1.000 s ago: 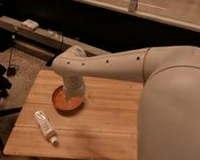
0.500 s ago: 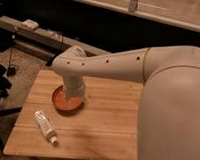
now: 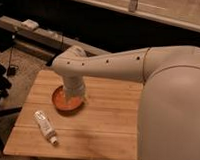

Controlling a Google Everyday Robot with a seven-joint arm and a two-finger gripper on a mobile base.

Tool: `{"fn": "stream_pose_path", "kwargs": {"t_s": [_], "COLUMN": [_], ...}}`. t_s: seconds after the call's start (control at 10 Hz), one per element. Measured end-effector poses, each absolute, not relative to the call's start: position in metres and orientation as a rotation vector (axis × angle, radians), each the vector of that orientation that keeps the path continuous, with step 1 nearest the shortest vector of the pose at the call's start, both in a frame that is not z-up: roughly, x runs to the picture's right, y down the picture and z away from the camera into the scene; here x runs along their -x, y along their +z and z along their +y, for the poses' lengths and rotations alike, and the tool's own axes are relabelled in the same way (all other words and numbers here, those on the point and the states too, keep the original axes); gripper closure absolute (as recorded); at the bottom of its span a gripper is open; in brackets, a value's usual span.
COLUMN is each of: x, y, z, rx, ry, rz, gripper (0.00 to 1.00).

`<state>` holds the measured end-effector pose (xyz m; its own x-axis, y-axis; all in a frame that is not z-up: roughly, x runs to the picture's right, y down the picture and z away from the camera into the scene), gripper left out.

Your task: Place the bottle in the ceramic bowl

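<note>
small slim white plastic bottle (image 3: 45, 125) w/ printed label & narrow white cap lies flat on the counter (image 3: 107, 122), which is pale wood planks w/ visible grain & a rectangular top. bottle sits at front-left, cap end toward the front edge, near the bowl but not touching it. shallow round ceramic bowl (image 3: 57, 100), glossy orange-red inside w/ darker brownish rim, stands on the counter's left-middle part; nothing of the bottle is in it.

robot arm (image 3: 106, 65): smooth off-white rounded shell w/ small dark dots along the forearm. it reaches from the big body at right across to the left, bends at an elbow-like joint, then the thick cylindrical wrist drops straight down over the bowl. gripper (image 3: 72, 97) is at the wrist's lower end, right over the bowl's inside, mostly hidden by the wrist; it stands wide & holds nothing, bottle well clear of it.

vs. the earlier frames: no visible change. arm in the same pose, bottle & bowl in the same spots.
</note>
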<state>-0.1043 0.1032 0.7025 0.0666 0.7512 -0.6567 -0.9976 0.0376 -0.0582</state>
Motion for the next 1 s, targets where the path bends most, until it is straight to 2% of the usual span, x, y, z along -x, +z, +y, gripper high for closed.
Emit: {"fn": "stream_pose_path", "kwargs": {"t_s": [0.5,1.0], "x": [0.129,0.194], "y": [0.701,0.702], "z": [0.121,0.198], "rx": [0.613,0.716], "ry": [1.310,1.068], "rz": [0.529,0.563], "gripper": [0.35,0.35]}}
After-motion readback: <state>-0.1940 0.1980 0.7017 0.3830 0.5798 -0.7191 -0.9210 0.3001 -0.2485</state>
